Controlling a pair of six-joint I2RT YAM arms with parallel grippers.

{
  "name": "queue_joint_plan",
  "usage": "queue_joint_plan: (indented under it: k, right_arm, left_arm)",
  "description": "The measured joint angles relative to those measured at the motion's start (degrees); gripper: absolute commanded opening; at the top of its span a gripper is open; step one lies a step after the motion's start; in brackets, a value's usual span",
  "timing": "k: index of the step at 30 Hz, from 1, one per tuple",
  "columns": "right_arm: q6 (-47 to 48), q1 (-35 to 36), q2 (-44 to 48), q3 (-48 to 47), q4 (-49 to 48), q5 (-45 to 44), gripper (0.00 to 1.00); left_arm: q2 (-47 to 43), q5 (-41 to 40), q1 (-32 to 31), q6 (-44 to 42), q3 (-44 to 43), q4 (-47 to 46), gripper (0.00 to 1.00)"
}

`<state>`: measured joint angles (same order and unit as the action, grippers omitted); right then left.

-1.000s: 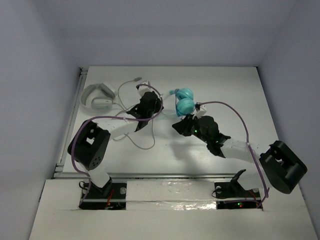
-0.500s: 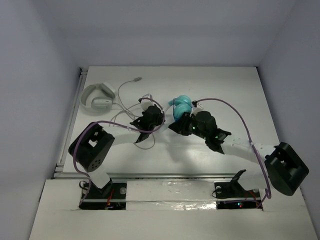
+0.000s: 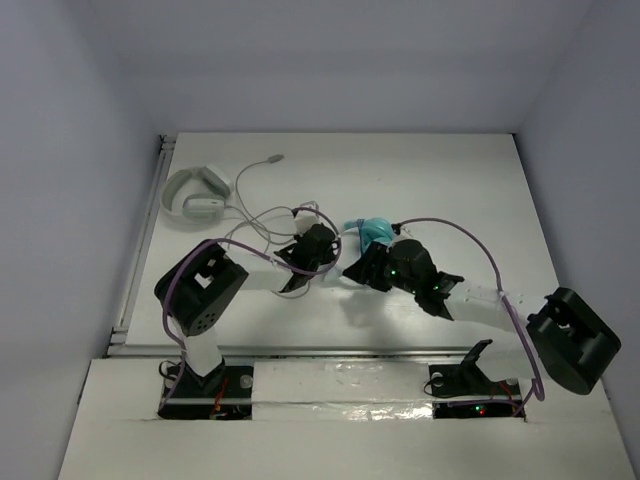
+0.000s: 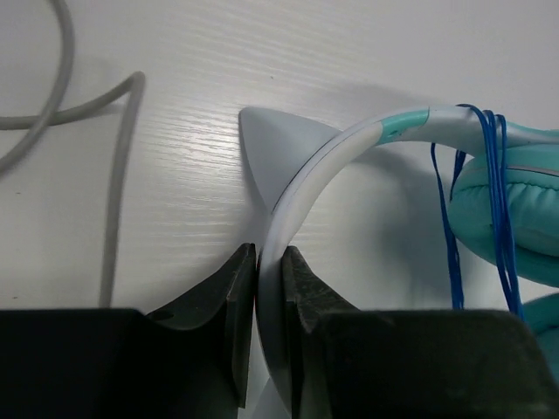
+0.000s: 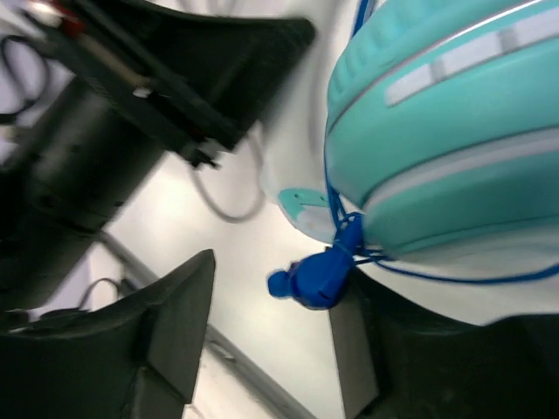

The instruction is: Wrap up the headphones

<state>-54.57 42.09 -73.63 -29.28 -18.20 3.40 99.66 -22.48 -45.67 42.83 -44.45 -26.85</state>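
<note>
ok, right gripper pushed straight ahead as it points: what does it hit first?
Probably the blue plug, dangling just ahead beside the teal ear cup. Depth is unclear; the cup could touch first.

Left fingers (image 4: 231,305) clamped tight, right fingers (image 5: 170,323) parted, both angled inward.
</note>
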Motion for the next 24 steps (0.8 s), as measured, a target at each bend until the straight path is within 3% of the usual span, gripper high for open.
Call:
queue_joint_plan:
  k: [7, 18, 20, 23, 24]
  right_arm:
    - [1.7, -0.1, 4.1, 1.4, 8.1, -0.4, 0.82]
    - [12.9, -0.2, 10.3, -16.3, 27.7, -2.5, 0.91]
    - [14.2, -0.2, 10.4, -16.8, 30.3, -2.9, 0.89]
    - [14.4, -0.1, 11.2, -15.6, 32.5, -4.4, 0.74]
    - [14.1, -0.1, 12.3, -14.6, 32.9, -5.1, 0.57]
  left_arm:
    - [3.9, 0.8, -1.9, -1.9, -3.3, 0.0, 0.0]
    - [5.4, 1.4, -2.2, -2.1, -4.9, 0.9, 0.0]
    - [5.4, 1.4, -2.3, -2.1, -5.1, 1.0, 0.0]
    - [5.5, 1.4, -2.3, -2.1, -5.2, 1.0, 0.0]
    - [5.5, 1.4, -2.3, -2.1, -5.2, 1.0, 0.0]
